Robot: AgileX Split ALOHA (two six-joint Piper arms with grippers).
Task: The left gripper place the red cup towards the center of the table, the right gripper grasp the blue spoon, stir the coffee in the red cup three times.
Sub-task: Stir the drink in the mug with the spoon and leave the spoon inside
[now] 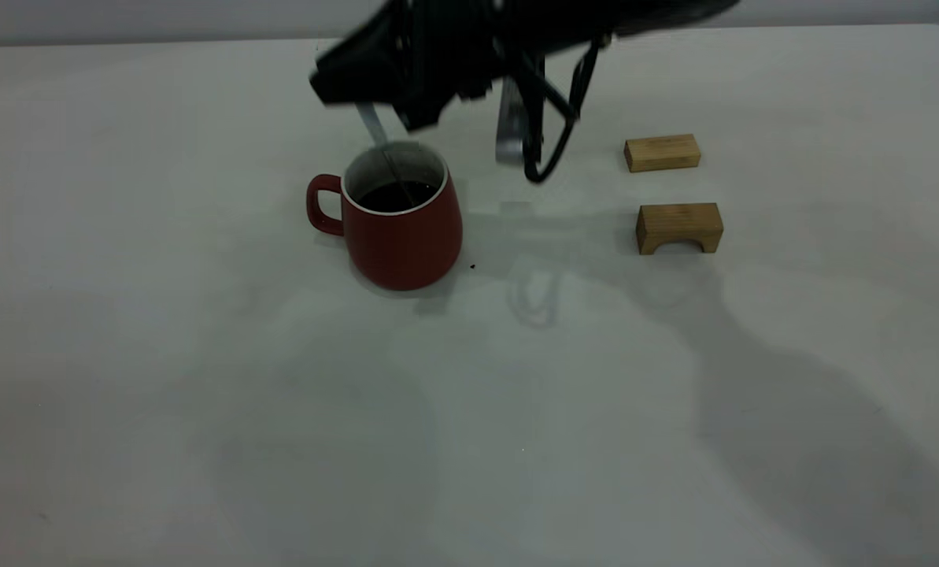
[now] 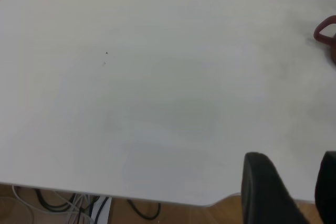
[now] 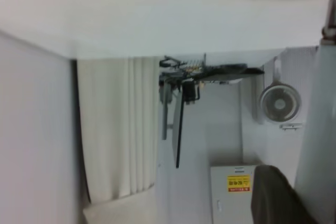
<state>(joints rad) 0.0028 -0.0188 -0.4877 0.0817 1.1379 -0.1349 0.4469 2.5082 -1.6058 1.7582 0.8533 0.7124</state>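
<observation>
The red cup [image 1: 403, 228] stands on the table [image 1: 201, 394] left of centre, its handle pointing left and dark coffee [image 1: 394, 197] inside. My right gripper [image 1: 351, 93] hangs just above the cup's far rim, shut on the blue spoon [image 1: 372, 124]. The spoon's thin neck slants down into the coffee and its bowl is hidden below the surface. In the left wrist view my left gripper [image 2: 296, 182] stands open with nothing between its fingers, over the table's edge; only a bit of the red cup's handle [image 2: 324, 29] shows far off. The exterior view does not show the left gripper.
Two wooden blocks lie right of the cup: a flat one [image 1: 662, 152] and an arched one [image 1: 678, 227]. The right arm's grey module [image 1: 508, 134] and looping cables [image 1: 548, 150] hang between cup and blocks. A small dark speck [image 1: 472, 266] lies by the cup's base.
</observation>
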